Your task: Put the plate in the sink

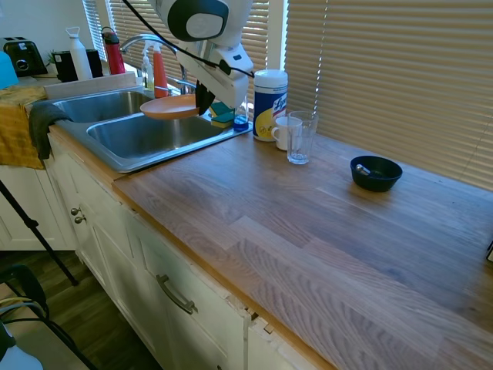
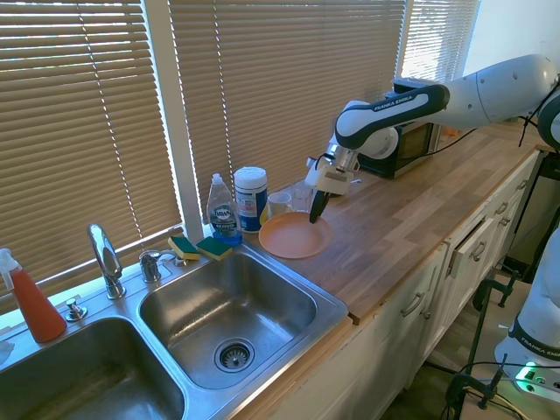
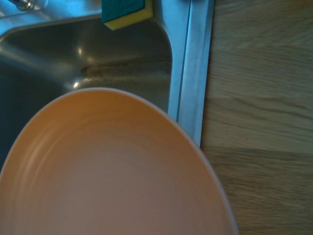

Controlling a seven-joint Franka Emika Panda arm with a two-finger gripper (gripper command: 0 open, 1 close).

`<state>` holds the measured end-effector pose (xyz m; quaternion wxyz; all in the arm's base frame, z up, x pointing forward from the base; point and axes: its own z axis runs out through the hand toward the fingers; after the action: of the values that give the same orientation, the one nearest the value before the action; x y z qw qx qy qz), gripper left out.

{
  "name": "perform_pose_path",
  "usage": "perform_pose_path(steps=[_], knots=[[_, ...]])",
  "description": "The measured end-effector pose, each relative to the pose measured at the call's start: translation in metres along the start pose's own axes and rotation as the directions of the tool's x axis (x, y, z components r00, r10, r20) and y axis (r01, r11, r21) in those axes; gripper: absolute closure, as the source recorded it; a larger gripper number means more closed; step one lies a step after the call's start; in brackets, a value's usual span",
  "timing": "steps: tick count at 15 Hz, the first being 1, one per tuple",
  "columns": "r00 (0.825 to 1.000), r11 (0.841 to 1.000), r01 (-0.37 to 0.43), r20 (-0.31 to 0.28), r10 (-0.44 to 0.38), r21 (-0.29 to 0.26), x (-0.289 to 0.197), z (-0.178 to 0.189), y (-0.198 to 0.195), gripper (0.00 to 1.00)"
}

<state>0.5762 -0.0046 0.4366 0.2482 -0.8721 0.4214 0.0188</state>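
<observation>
pinched by the rim in the gripper (image 1: 203, 101), peach-orange plate (image 1: 171, 107) held level over the near basin's corner of the stainless double sink (image 1: 123, 158). looks stiff, light and smooth-rimmed, possibly melamine; liable to tip or slip from an edge pinch. best lowered gently before letting go.

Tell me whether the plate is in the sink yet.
Not yet. The plate is held level by the gripper above the sink's right basin edge.
</observation>
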Motion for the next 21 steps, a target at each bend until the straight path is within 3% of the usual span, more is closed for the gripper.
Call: perform_pose_path(steps=[4,10,15,20,21], knots=[[1.0,1.0,0.029,-0.006,-0.029,-0.001,-0.009,0.026,-0.017,1.0],[0.995,0.995,0.098,0.009,-0.097,-0.008,-0.067,0.11,-0.097,1.0],[0.985,0.977,0.169,-0.004,-0.171,-0.127,-0.097,0.217,-0.138,1.0],[0.981,0.96,0.19,-0.004,-0.195,-0.203,-0.097,0.291,-0.149,1.0],[0.982,0.959,0.186,-0.002,-0.191,-0.214,-0.096,0.302,-0.151,0.0]])
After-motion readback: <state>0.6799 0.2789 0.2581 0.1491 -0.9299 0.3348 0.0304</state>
